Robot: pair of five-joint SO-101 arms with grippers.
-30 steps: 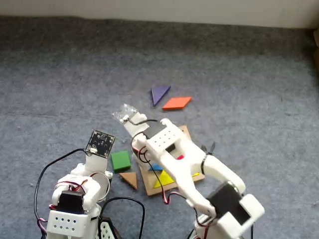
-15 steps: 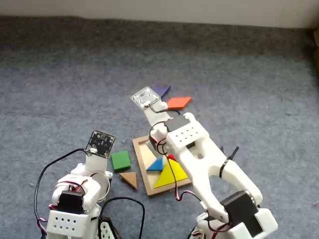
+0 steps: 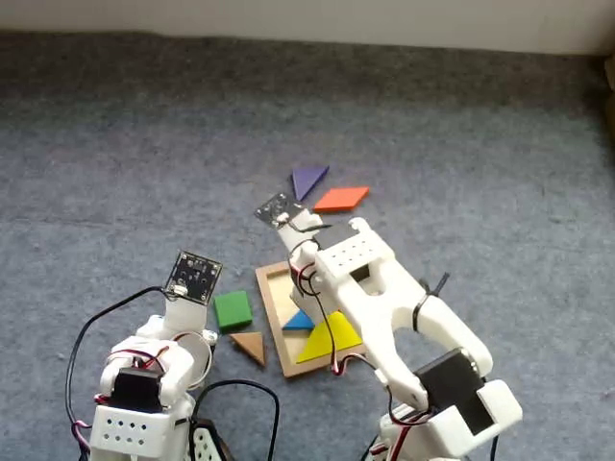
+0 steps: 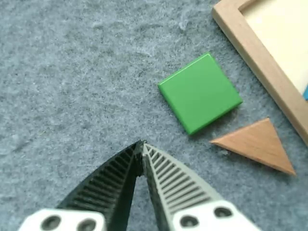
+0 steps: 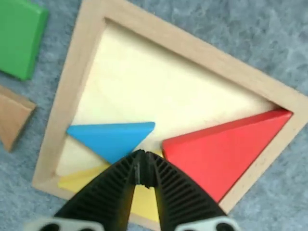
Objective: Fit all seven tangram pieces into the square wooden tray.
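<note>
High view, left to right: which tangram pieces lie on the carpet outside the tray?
green square → brown triangle → purple triangle → orange parallelogram

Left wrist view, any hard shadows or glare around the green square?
Left wrist view: no glare; the green square casts just a thin dark shadow along two edges, the tan triangle along one. High view: the carpet darkens toward the far wall.

triangles (image 3: 307,179) (image 3: 251,346) (image 3: 301,320) (image 3: 332,336) (image 5: 226,149) 5 | square (image 3: 233,310) 1 | parallelogram (image 3: 341,199) 1 | tray (image 3: 266,305) 1 | arms (image 3: 154,384) (image 3: 384,307) 2
</note>
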